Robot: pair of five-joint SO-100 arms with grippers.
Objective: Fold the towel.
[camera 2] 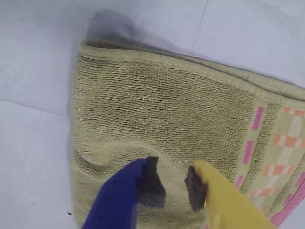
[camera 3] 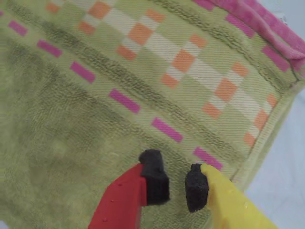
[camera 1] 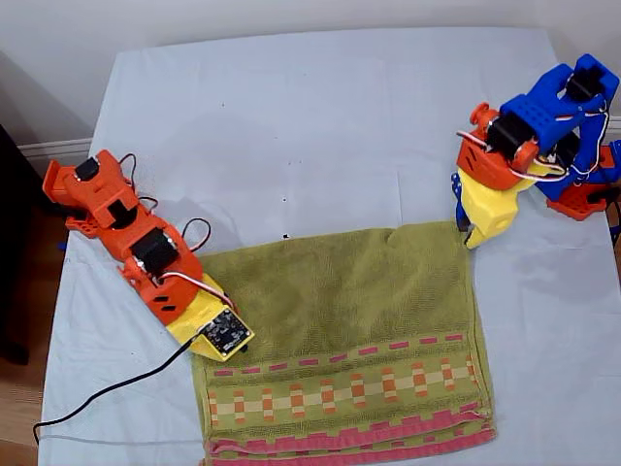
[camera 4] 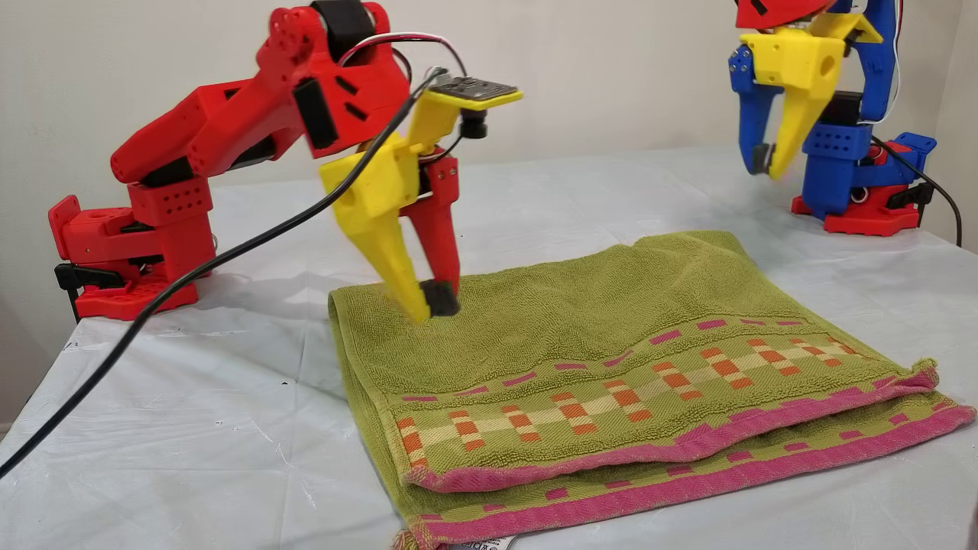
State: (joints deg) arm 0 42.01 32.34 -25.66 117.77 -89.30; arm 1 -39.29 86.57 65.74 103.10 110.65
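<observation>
Towel (camera 1: 340,340) lies folded once on the tablecloth (camera 1: 291,126), at 6 o'clock in the exterior view, pink hems stacked. My first gripper (camera 2: 171,183) hangs spread over the fold corner; my second gripper (camera 3: 176,179) spread near the checked band. Risk: pinching one layer only, so the fold peels apart.

My first gripper (camera 2: 169,183): one blue finger, one yellow, dark foam pads (camera 2: 151,183) at the tips. Its arm (camera 1: 548,107), on the exterior view's right, has blue links, an orange-red joint, a yellow gripper body and a red base with white wiring.

My second gripper (camera 3: 171,181): one red finger, one yellow, same dark pads. Its arm (camera 1: 116,228), on the exterior view's left, is red, with a yellow gripper housing, a bare camera board (camera 1: 225,332) and a black cable (camera 1: 107,393).
</observation>
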